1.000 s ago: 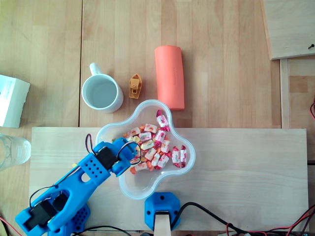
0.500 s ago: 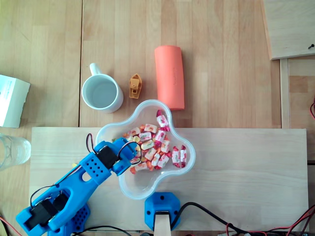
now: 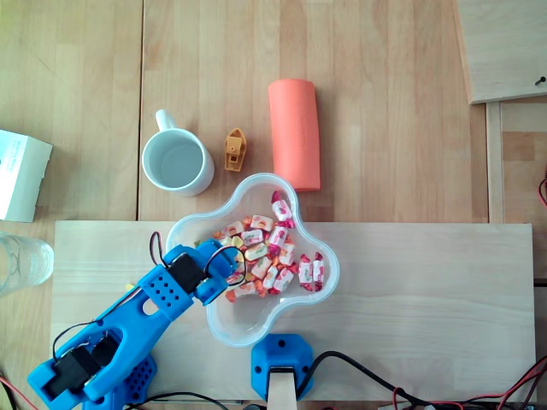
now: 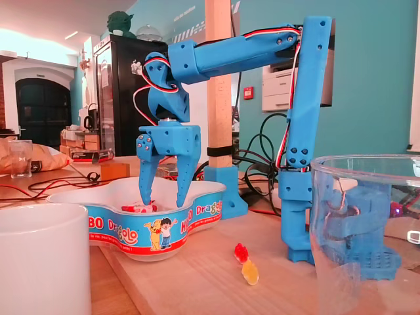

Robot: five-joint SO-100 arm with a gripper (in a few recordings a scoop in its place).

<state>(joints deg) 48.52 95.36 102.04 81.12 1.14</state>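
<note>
A blue arm reaches from the lower left, and my gripper (image 3: 228,271) hangs over the left side of a clear, wavy-edged bowl (image 3: 244,329). In the fixed view my gripper (image 4: 163,198) points straight down into the bowl (image 4: 118,226). Its two fingers stand apart, with nothing between them. Their tips sit just inside the rim, above a wrapped candy (image 4: 138,208). Several red, pink and white wrapped candies (image 3: 267,249) lie heaped in the middle and far part of the bowl.
Beyond the bowl stand a white mug (image 3: 177,162), a small orange toy boat (image 3: 234,149) and a salmon cylinder (image 3: 295,132). A white box (image 3: 21,175) and a clear glass (image 3: 19,260) sit at the left. Two gummy bears (image 4: 245,262) lie on the wooden board (image 3: 427,282).
</note>
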